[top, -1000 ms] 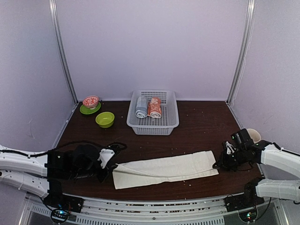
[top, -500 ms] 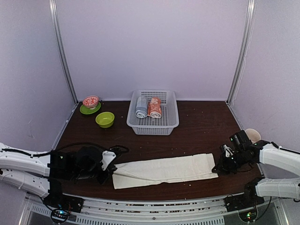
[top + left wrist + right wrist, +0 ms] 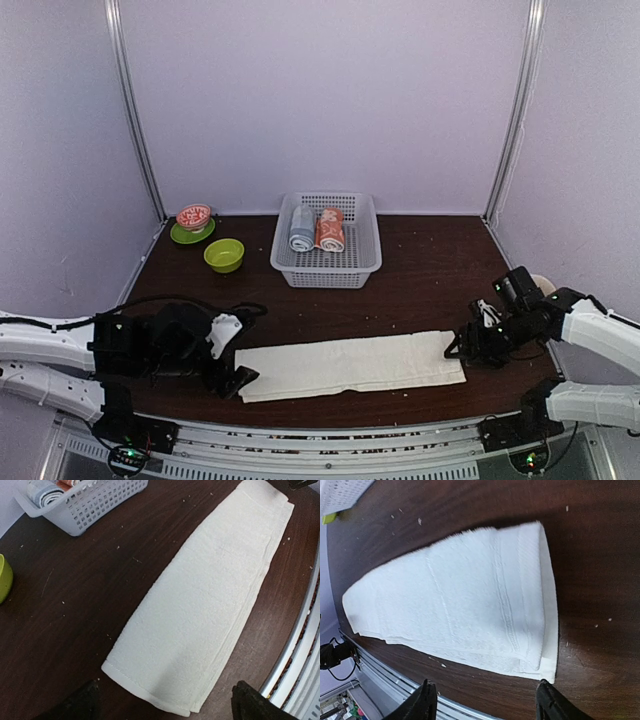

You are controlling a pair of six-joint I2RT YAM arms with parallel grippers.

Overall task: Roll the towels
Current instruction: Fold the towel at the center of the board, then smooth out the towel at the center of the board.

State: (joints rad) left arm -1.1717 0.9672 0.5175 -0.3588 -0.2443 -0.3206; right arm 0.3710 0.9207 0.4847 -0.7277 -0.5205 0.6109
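— So, what is lying there?
— A cream terry towel [image 3: 350, 365], folded into a long flat strip, is lying along the dark table's [image 3: 430, 280] near edge, running left to right.
— Is anything gripping it?
— No, the left gripper [image 3: 233, 374] and right gripper [image 3: 462, 350] are both gaping wide at its ends.

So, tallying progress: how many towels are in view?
3: a cream towel folded flat near the front edge; a grey-blue roll and a salmon-orange roll side by side in the basket. Others may hide beneath.
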